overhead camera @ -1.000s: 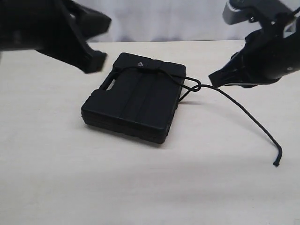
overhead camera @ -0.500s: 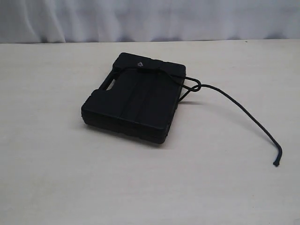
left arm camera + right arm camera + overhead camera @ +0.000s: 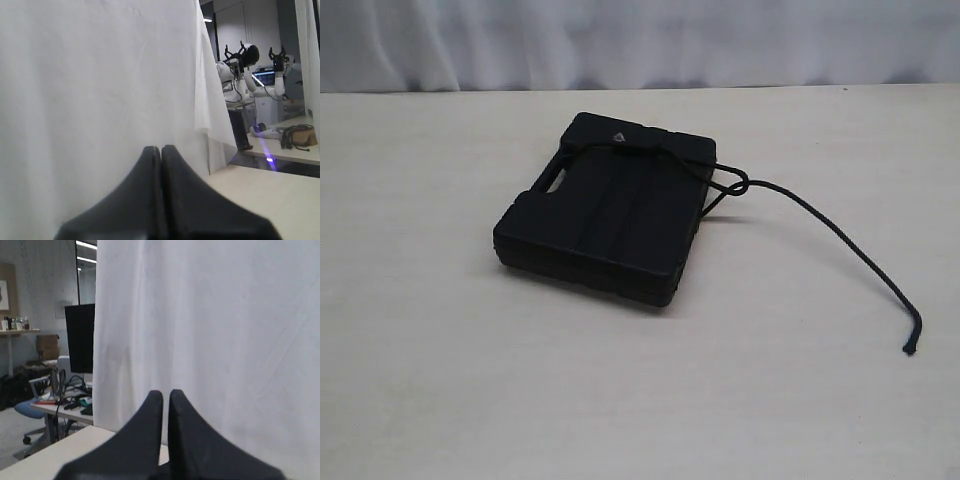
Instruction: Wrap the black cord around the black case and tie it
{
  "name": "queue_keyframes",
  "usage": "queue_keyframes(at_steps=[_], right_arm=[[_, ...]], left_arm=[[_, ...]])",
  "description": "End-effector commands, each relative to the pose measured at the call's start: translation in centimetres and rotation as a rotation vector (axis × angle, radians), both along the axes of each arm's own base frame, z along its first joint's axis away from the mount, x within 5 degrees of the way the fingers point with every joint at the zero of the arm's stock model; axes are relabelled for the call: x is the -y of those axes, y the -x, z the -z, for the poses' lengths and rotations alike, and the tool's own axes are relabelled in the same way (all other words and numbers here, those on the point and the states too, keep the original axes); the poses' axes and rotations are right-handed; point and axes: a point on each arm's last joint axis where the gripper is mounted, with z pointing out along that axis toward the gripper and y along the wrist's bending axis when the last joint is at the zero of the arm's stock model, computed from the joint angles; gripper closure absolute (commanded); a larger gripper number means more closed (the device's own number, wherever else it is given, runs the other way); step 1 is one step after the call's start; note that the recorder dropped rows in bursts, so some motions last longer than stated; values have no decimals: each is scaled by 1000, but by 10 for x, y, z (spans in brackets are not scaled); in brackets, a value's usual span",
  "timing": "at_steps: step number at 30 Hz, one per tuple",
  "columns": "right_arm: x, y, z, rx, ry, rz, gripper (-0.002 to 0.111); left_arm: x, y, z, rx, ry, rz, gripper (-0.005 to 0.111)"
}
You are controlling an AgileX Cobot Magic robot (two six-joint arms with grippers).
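— what could go wrong from here?
— the loop (image 3: 732, 184) beside the case (image 3: 605, 215) looks slack to me. the cord (image 3: 840, 235) only crosses the case's far end, so a nudge might slide it off the corner and let the knot open.
— and the jaws?
— left jaws and right jaws are both pressed together, holding nothing, facing the curtain (image 3: 75, 75). the case lies flat on the bench (image 3: 440, 380), with the cord's tail trailing toward the right arm's side, well apart from either.
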Motion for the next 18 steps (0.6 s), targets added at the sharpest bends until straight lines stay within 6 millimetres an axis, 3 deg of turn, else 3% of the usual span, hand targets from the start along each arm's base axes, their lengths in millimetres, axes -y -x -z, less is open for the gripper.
queue_keyframes(at_steps=[1,18], right_arm=[[7,14,3,78,-44,-1,104],[4,17,3,19,-125,-69,104]], left_arm=[[3,-2,10,-75,-32,13,107],[3,-3,14,-100,-69,5,107]])
